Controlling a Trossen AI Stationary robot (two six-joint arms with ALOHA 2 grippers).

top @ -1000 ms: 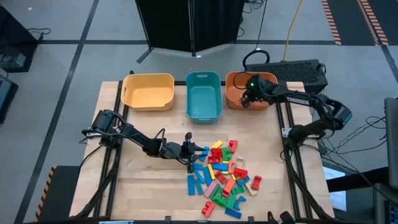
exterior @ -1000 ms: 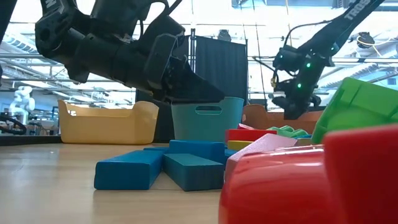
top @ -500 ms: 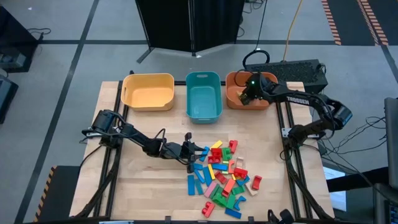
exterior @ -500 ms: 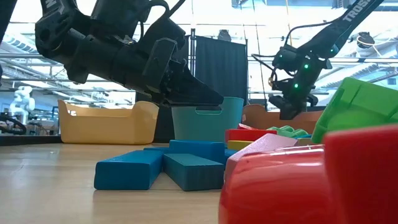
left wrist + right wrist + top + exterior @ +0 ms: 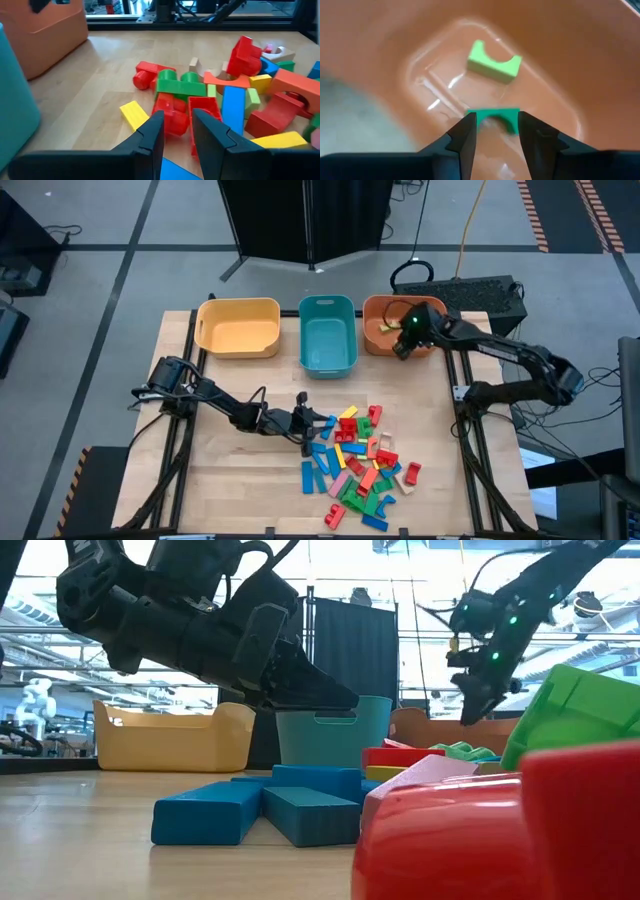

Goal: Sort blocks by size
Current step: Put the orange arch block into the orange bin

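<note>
Looking straight down from the high view, the right gripper (image 5: 403, 346) sits over the near rim of the orange bin (image 5: 378, 315), its arm stretched in from the table's right edge with the elbow bent outward. The left gripper (image 5: 318, 427) lies low at the left edge of the pile of blocks (image 5: 360, 465), its arm running nearly flat across the wooden table (image 5: 230, 480) from the left side. A teal bin (image 5: 328, 333) and a yellow bin (image 5: 238, 327) stand in a row with the orange one along the far edge.

From the low view, the left gripper (image 5: 330, 698) hangs tilted downward above 2 blue blocks (image 5: 250, 808), its fingertips clear of them. The right gripper (image 5: 478, 705) points down above the orange bin (image 5: 420, 728), lifted above its rim.

Through the left wrist view, the 2 dark fingers (image 5: 150, 137) stand slightly apart with nothing between them, aimed at a red block (image 5: 172, 112) beside a yellow block (image 5: 134, 114).

Through the right wrist view, the fingers (image 5: 465, 137) are spread and grip nothing; 2 green arch blocks (image 5: 494, 61) rest on the bin's floor, 1 seen just beyond the fingertips.
</note>
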